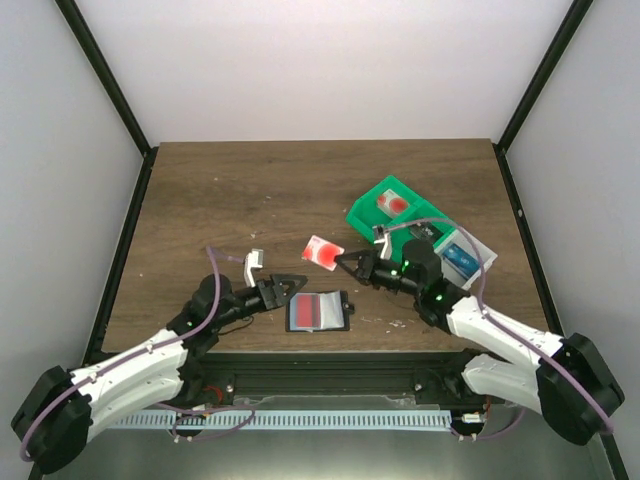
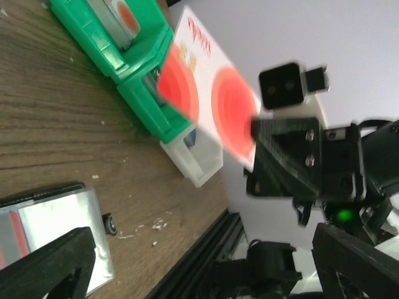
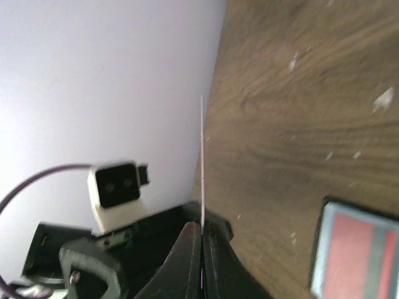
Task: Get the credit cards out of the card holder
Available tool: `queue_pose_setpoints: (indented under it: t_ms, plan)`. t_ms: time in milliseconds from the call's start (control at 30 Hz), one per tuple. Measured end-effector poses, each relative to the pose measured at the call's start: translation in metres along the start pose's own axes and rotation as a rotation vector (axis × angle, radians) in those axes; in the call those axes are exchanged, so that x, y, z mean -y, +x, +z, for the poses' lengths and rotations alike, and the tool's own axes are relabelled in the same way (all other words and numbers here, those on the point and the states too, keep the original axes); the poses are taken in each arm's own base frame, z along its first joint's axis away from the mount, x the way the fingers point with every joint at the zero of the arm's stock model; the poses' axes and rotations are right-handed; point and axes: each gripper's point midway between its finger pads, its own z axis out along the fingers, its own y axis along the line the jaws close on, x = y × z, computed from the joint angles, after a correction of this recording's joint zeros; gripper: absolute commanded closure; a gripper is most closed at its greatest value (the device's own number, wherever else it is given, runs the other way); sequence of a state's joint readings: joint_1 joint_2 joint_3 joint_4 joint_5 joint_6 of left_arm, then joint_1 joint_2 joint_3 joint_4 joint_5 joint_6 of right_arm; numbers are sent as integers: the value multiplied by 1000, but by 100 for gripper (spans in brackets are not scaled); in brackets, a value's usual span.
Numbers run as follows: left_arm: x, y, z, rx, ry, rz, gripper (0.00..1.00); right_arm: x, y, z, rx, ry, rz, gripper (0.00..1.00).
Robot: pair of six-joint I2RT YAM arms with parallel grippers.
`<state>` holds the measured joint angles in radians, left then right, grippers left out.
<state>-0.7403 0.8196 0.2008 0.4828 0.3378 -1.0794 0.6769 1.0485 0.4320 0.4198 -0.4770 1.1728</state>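
R end effector (image 3: 202,240) pinching card (image 3: 202,156), edge-on at wrist, red face from above, L end effector (image 1: 293,288) released

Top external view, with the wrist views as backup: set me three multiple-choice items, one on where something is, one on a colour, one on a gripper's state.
1. Where is the card holder?
A. Open on the table beside the left gripper.
B. Held up in the right gripper.
C. Clamped in the left gripper.

2. What colours does the credit card in the right gripper show?
A. Dark blue.
B. White with red.
C. Green.

3. The right gripper is:
A. open and empty.
B. shut on the credit card.
C. shut on the card holder.

Key:
1 A, the holder lies spread flat by the left gripper.
2 B, the card's face is white with a red blotch.
3 B, the right wrist view shows the card's edge pinched between closed fingers.
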Motion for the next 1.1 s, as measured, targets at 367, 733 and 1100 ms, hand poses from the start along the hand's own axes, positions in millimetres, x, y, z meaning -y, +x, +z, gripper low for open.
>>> queue_pose_setpoints:
  t_ms: [367, 733, 1100]
  plan:
    - [9, 6, 1, -113, -67, 160, 0, 31, -122, -40, 244, 242, -65, 99]
    - [-12, 23, -9, -203, -158, 211, 0, 127, -188, -66, 285, 474, 86, 99]
    - [-21, 25, -9, -212, -194, 212, 0, 157, -234, -62, 278, 557, 142, 100]
